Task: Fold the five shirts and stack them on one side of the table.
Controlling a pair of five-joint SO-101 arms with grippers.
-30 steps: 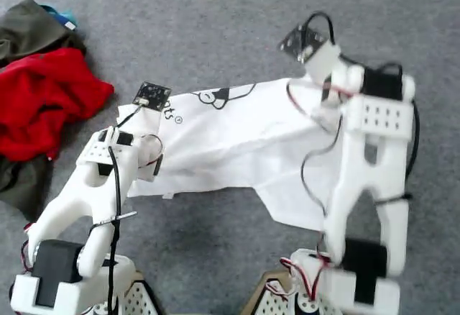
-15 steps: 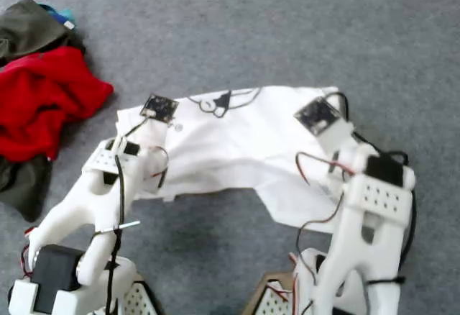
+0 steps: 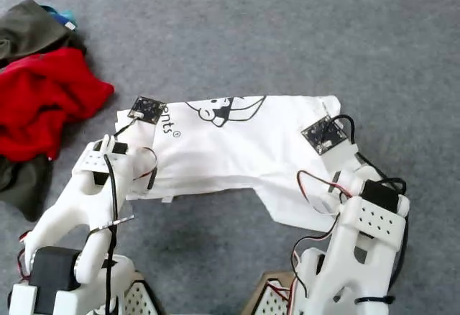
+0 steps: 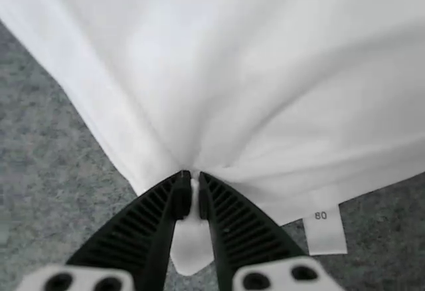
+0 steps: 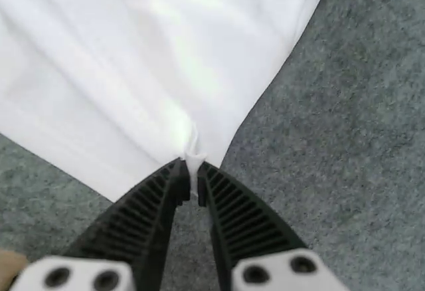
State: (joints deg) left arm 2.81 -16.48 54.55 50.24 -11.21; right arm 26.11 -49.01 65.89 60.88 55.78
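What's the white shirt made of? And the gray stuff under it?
The shirt looks like thin, soft cloth, maybe cotton, with a matte finish; it bunches into folds where the left end effector pinches it. The table cover is likely felt or low carpet: it is speckled gray and looks fuzzy.

High view looks down — wrist views sit close on its shirt (image 3: 237,142).

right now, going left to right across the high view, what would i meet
crumpled red fabric shirt → white plastic left arm → white printed cloth shirt → white plastic right arm
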